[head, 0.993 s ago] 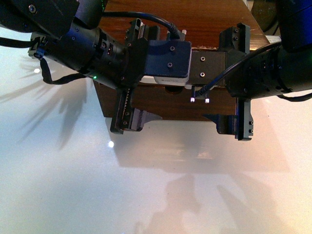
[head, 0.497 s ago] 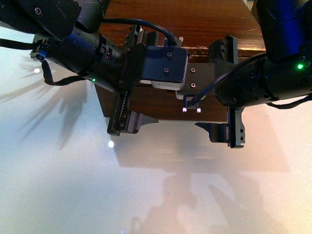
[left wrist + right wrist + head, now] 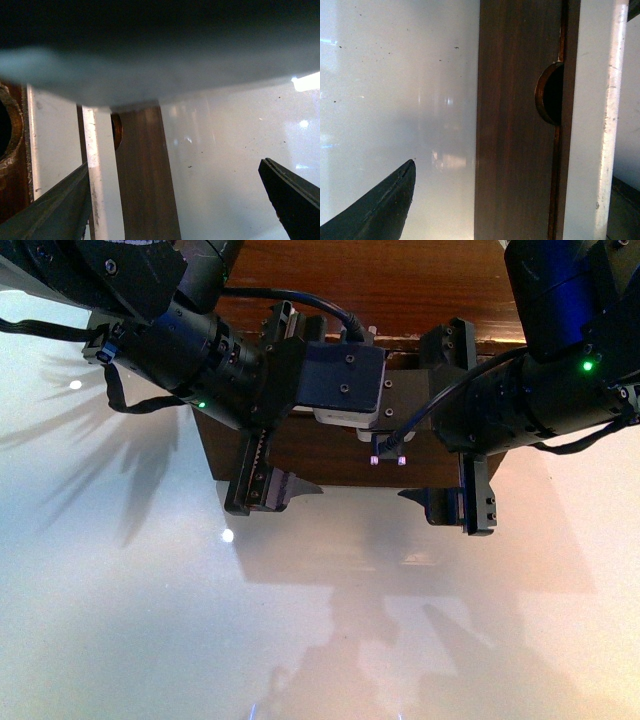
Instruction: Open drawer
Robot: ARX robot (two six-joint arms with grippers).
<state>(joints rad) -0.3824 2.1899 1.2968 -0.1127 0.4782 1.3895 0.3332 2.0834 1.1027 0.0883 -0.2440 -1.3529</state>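
Observation:
In the front view the dark-brown drawer (image 3: 330, 455) sits at the top centre, mostly hidden behind both arms. My left gripper (image 3: 300, 400) and right gripper (image 3: 440, 420) are side by side against its front, both open. In the left wrist view the white bar handle (image 3: 94, 175) and the dark wood front (image 3: 145, 180) lie between the open jaws of my left gripper (image 3: 174, 167), one finger (image 3: 55, 210) right beside the bar. In the right wrist view, my right gripper (image 3: 515, 172) straddles the wood front (image 3: 512, 125), semicircular notch (image 3: 551, 92) and white bar (image 3: 614, 100).
The wooden cabinet top (image 3: 380, 280) runs back from the drawer. The glossy white table (image 3: 300, 620) spreads in front and to both sides, crossed by arm shadows and light spots. Black cables hang off the left arm (image 3: 130, 350).
The right arm has shifted left and slightly down along the drawer front. The left arm has moved a little. Both grippers stay open.

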